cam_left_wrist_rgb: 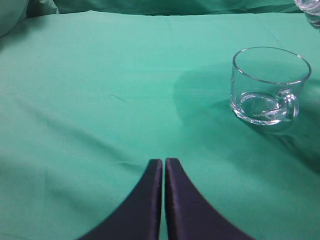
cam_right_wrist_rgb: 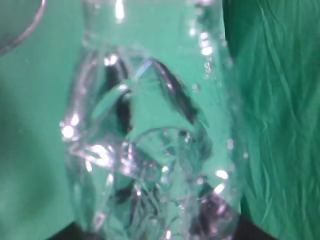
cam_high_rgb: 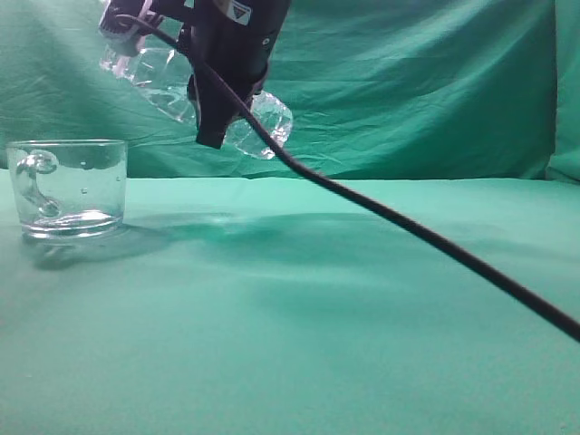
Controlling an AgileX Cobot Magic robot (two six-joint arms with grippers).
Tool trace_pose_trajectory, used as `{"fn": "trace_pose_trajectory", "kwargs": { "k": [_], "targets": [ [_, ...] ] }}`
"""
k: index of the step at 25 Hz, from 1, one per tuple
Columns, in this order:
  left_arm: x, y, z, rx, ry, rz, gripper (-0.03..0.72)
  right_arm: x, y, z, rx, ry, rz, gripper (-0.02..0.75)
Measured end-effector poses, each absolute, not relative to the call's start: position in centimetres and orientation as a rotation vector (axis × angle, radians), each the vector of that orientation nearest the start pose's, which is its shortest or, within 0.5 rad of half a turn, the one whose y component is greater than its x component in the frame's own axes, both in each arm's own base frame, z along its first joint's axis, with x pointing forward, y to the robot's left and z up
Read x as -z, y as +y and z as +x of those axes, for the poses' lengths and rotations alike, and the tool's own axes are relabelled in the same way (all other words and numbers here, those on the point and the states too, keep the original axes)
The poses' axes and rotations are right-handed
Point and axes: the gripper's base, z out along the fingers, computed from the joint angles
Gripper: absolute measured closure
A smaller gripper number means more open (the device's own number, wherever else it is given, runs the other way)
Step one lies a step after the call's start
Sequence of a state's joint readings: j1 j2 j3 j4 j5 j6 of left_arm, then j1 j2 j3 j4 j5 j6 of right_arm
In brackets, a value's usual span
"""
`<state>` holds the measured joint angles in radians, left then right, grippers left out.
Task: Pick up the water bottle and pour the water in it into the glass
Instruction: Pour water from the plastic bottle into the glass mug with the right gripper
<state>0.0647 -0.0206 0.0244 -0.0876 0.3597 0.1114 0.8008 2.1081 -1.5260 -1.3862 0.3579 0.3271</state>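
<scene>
Above table, R gripper (cam_high_rgb: 217,95) clamped on water bottle (cam_high_rgb: 172,86), tilted, neck up-left, over and right of glass (cam_high_rgb: 68,188); L fingers (cam_left_wrist_rgb: 150,200) together.

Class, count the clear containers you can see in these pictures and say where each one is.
2. The glass stands upright on the green cloth at the left. The water bottle is held tilted in the air by the right gripper, up and right of the glass.

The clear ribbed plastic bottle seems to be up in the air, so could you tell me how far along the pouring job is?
Done: the right hand has lifted the clear ribbed plastic bottle and tipped it, neck up-left, base lower right. In hand: it hangs above and right of the short clear handled glass on the green cloth. Left: whether water has been poured I cannot tell. The left hand is shut, idle.
</scene>
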Motion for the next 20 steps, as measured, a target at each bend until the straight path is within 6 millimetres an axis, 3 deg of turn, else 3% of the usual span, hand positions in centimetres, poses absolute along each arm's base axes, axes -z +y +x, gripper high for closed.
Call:
{"fn": "trace_pose_trajectory", "kwargs": {
  "k": [20],
  "targets": [
    [-17.38,0.06,5.25,-0.037,1.846,-0.011,0.688,-20.88,32.44,36.16,0.722,1.199,-1.686,0.498]
  ]
}}
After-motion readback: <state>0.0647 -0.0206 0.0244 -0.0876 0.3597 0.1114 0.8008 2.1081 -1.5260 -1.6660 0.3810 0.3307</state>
